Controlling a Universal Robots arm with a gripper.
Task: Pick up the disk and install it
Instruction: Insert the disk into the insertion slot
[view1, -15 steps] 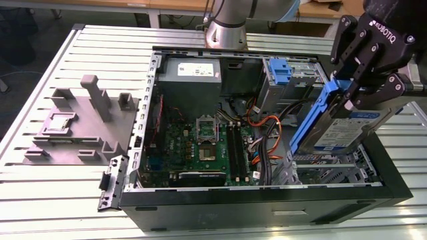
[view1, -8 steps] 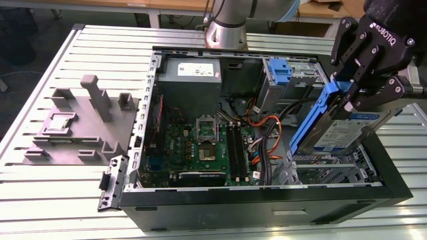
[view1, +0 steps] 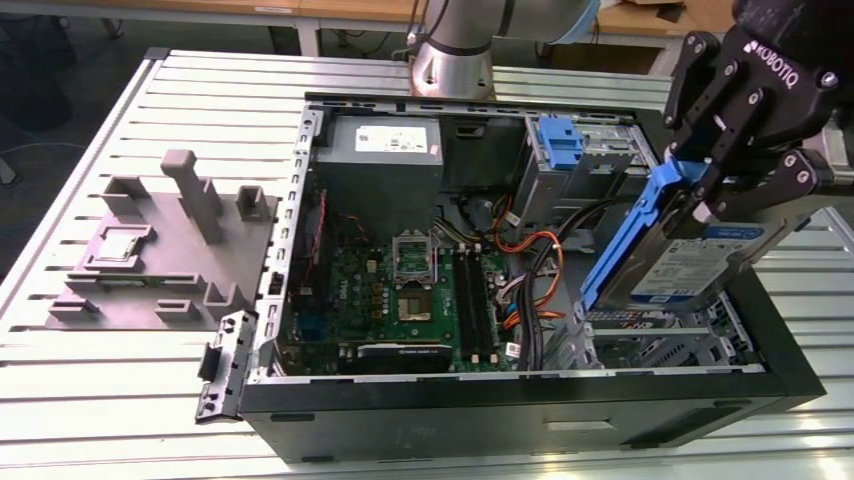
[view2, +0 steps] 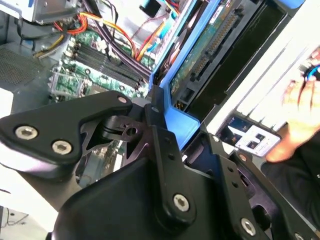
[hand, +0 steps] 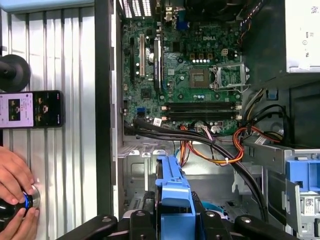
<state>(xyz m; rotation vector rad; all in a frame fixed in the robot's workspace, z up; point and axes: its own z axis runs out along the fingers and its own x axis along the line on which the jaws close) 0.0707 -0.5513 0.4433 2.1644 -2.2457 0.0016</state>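
My gripper is closed on the upper end of the disk, fingers pinching its blue carrier. The disk hangs steeply tilted over the bay of the case at the exterior view's right. Its long axis runs from the gripper down into the case. Its white-and-blue label faces up and toward the exterior view's right; I can't make out the print. The power supply carries a white label. In the first wrist view a hand rests outside the case.

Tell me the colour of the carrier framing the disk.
Blue, on the disk; clearest in the exterior view.
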